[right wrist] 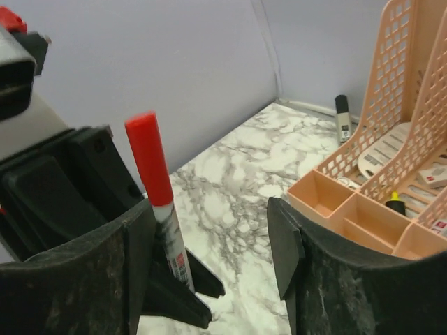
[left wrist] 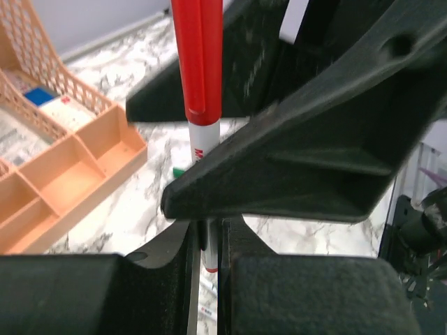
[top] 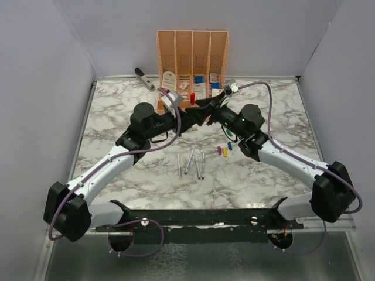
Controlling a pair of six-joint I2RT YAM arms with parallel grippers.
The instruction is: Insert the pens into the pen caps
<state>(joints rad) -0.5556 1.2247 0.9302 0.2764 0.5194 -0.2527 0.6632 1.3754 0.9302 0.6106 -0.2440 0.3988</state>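
Now, red cap (left wrist: 198,56) on its pen (left wrist: 203,143), above the table's (top: 287,111) far middle.
The left gripper (left wrist: 207,241) clenches the barrel upright; the right gripper (right wrist: 209,258) stands parted around it, grasping nothing. Best back the right straight off without nudging the cap. Whether it is fully seated is hard to tell, though the barrel's lower end shows below the grip.

Right gripper (right wrist: 211,218), jaws wide apart; whitish plastic pen (right wrist: 172,242) wearing its red bullet cap (right wrist: 148,160) upright at nine o'clock; orange lattice organiser (right wrist: 363,209) at three.
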